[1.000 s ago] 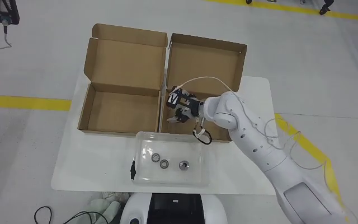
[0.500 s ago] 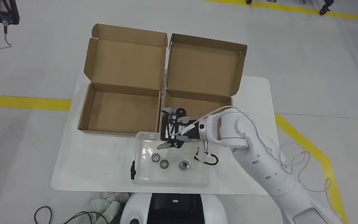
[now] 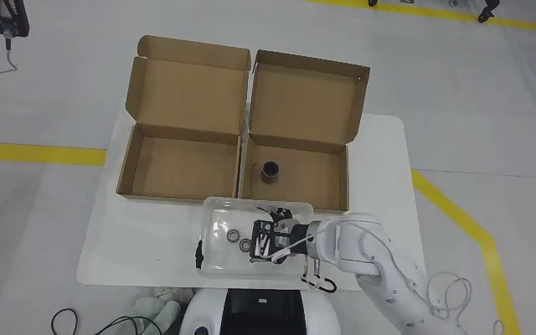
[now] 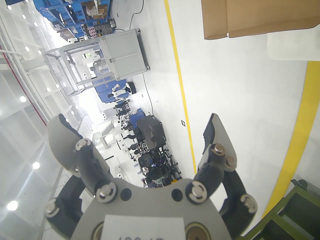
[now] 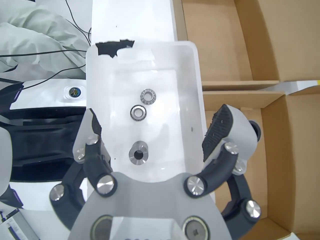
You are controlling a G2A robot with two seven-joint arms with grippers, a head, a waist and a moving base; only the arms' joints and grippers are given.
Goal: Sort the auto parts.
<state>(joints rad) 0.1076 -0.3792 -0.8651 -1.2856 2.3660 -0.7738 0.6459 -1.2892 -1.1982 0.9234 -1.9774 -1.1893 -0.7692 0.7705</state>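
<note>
Three metal parts lie in the clear bin (image 5: 197,81). Two are ring bearings: the outer bearing (image 5: 148,96) is nearer the bin's black-taped end, and the inner bearing (image 5: 138,112) is just beside it. The third is a bored bushing (image 5: 138,154), a little apart from them toward the bin's other end. A fourth part, a dark cylinder (image 3: 270,172), stands outside the bin. It is in one of two open cardboard boxes just behind the bin's far edge, the loaded box (image 3: 322,180), which is behind the bin's untaped end. The empty box (image 3: 180,163) stands behind the taped end. Bin and boxes all rest on one white table (image 3: 373,167).

The right arm comes in bent from beyond the bin's untaped end, its forearm running along the bin. The right gripper (image 5: 157,123) hangs over the bin with its fingers spread wide and nothing between them. One finger is over the bin's near rim, the other over the far rim, and the bushing is below the gap.

The left gripper (image 4: 136,123) is likewise spread and empty. It points away from the bin at the workshop floor.
</note>
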